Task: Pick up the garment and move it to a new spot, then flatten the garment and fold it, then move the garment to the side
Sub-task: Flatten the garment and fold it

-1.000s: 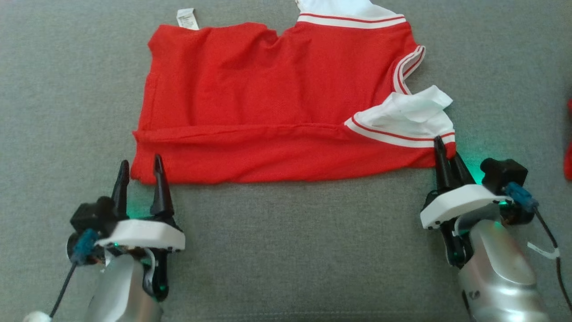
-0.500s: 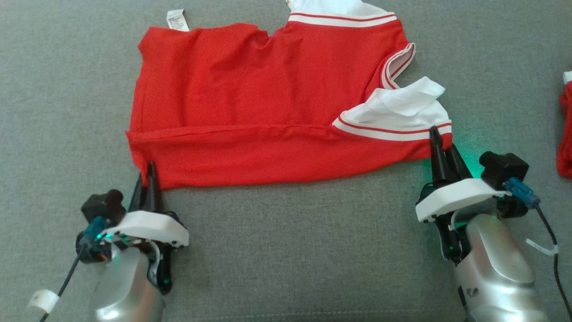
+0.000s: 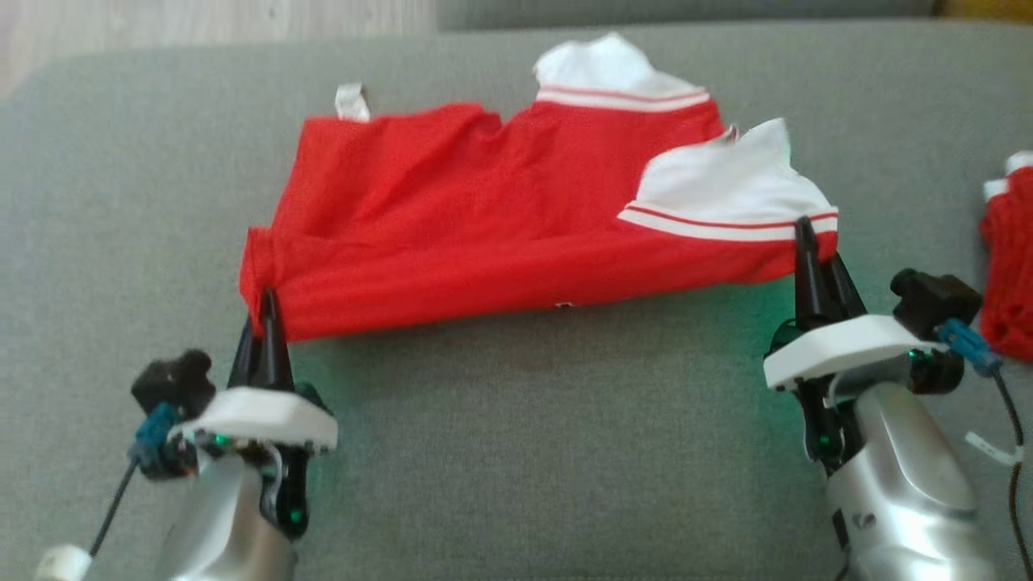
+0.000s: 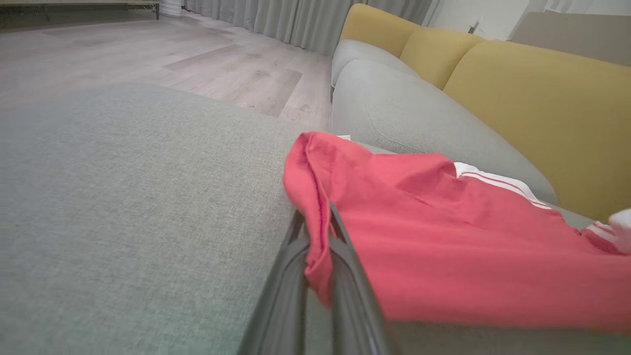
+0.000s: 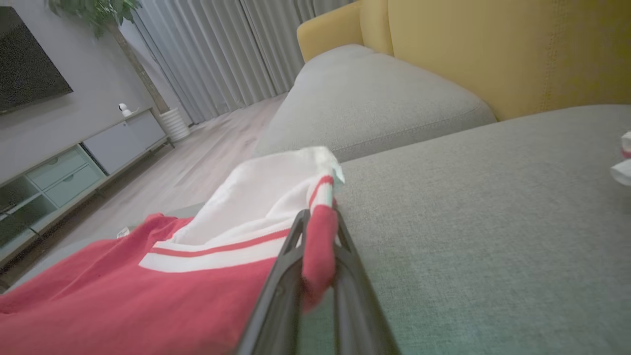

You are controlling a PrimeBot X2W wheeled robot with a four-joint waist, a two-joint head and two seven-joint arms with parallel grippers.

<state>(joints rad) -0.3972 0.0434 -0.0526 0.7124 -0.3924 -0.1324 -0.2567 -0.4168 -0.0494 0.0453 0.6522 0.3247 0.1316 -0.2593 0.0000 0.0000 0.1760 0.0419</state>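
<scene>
While clamped at near corners by left hand (image 3: 265,305) and right hand (image 3: 808,234), red white-trimmed garment (image 3: 484,210).

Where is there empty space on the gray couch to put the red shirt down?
The widest bare patch of cushion lies on the near side of the red shirt, between the left tool and right tool. More lies left of the shirt. The right edge is crowded by another red garment.
</scene>
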